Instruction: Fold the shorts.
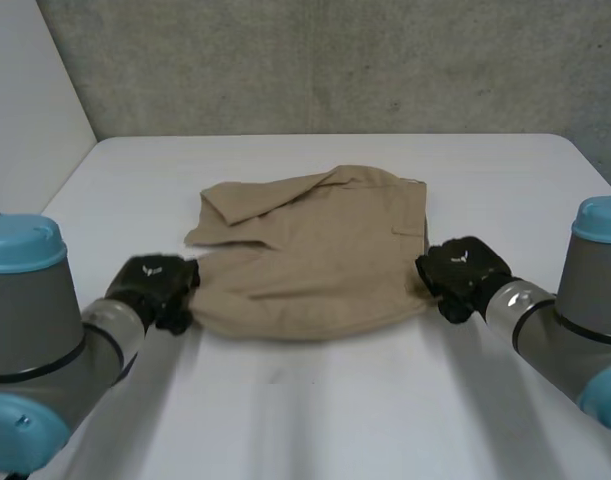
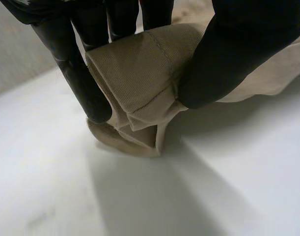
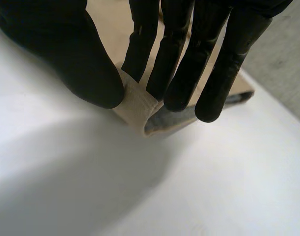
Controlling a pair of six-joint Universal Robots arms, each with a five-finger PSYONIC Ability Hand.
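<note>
Head view: tan shorts [image 1: 320, 260] lie on the table [image 1: 315, 410] between my hands. My left hand [image 1: 155, 288] pinches their near-left corner between thumb and fingers; my right hand [image 1: 463, 272] pinches their right edge.

Left hand [image 1: 155, 284], right hand [image 1: 463, 272]: pinch grip.

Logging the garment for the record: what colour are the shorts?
Plain tan, with no pattern. The shorts show best in the head view.

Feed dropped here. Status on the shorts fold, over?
Left robot hand pinching shorts, near-left corner. Right robot hand pinching near-right corner. Shorts lying on table, nothing in the way.
</note>
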